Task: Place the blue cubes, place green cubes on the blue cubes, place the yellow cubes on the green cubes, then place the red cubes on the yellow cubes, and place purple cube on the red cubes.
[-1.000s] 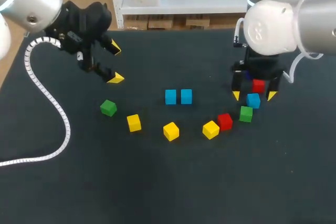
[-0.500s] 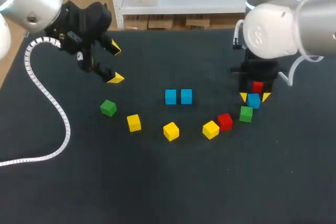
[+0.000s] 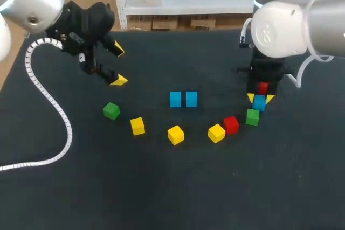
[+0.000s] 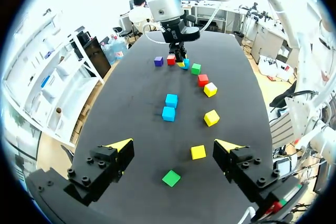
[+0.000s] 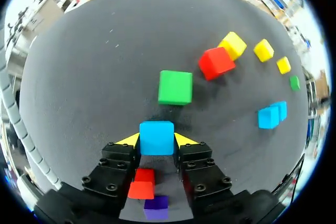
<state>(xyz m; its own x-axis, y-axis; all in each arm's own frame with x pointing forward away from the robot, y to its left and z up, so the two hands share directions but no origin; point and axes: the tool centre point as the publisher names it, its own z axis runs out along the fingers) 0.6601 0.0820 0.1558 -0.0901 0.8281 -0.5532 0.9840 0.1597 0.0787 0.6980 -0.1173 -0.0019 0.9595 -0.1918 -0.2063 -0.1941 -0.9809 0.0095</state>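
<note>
Your right gripper (image 5: 156,141) is closed on a blue cube (image 5: 156,137), one yellow-tipped finger against each side, over the right part of the surface (image 3: 178,187). A green cube (image 5: 175,87) sits just ahead of it, and a red cube (image 5: 142,183) and a purple cube (image 5: 156,206) lie behind, under the wrist. A pair of blue cubes (image 3: 175,99) sits side by side mid-surface. Your left gripper (image 3: 118,64) hangs wide open and empty at the far left.

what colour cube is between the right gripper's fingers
A blue cube, clearest in the right wrist view.
</note>
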